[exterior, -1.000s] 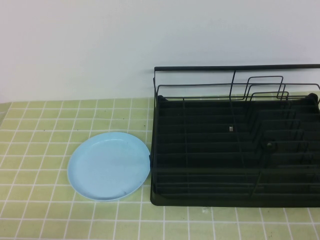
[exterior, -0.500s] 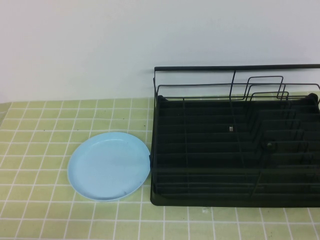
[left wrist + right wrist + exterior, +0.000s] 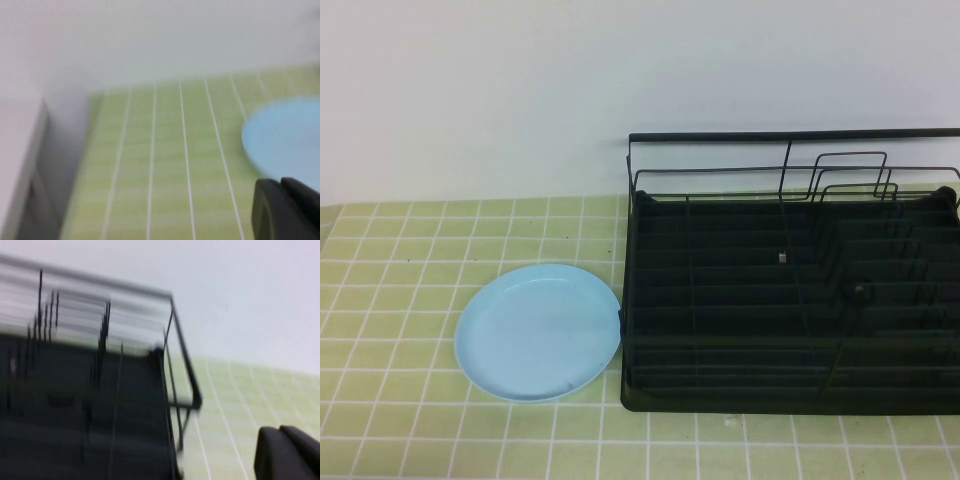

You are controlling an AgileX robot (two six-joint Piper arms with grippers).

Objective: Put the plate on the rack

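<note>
The large black wire dish rack (image 3: 790,290) fills the table's right side, its slots empty. Just beside its left edge, flat on the green tiled tabletop (image 3: 390,300), lies the round light-blue plastic plate (image 3: 537,332). It looks light, stiff and smooth, so the raised rim seems the best hold. The left gripper (image 3: 290,210) hovers near the plate, the right gripper (image 3: 287,452) beside the rack; both are shut and empty.

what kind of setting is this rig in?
Likely a mock kitchen counter: black wire rack, light-blue plate beside it, green tiled surface, plain white wall. Left gripper and right gripper barely show.
</note>
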